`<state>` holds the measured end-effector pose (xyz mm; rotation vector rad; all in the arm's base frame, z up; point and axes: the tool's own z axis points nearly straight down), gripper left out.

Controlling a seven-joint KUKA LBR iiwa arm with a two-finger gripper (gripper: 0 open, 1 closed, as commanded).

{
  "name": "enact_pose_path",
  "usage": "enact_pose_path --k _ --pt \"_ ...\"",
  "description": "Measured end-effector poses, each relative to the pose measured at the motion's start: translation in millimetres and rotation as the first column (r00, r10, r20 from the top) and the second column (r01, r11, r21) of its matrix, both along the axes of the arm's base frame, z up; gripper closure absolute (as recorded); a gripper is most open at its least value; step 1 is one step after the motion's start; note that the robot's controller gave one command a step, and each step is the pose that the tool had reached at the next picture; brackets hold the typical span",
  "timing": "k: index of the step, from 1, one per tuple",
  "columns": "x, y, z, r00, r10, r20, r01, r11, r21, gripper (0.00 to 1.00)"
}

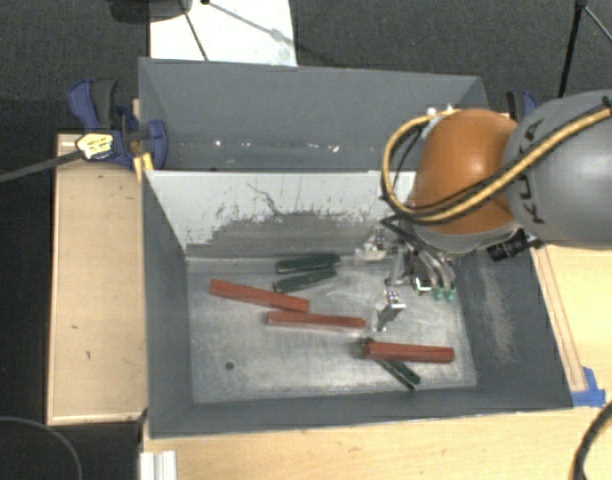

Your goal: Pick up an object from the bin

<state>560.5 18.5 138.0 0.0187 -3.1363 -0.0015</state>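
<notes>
fingers (389, 311) spread and empty, poised above the right-hand red stick (408, 351) in the bin (171, 298); nothing gripped, grasp and lift remain.

arm (586, 178): grey, rounded | wrist cover (464, 168): orange dome | cables (406, 153): yellow, black loops | gripper (391, 313): silver metal

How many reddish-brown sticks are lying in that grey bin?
3: a left stick, a middle stick beside the gripper, and a right stick near the front. The arm could hide more.
</notes>
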Motion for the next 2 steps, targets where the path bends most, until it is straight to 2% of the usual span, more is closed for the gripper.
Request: enact_pose_path --k 1,2 --pt "2.0 0 4 1.0 0.0 0.008 0.0 1.0 0.0 0.0" --pt "10.4 10 -62 1.0 0.009 0.022 -0.009 1.0 0.001 1.0"
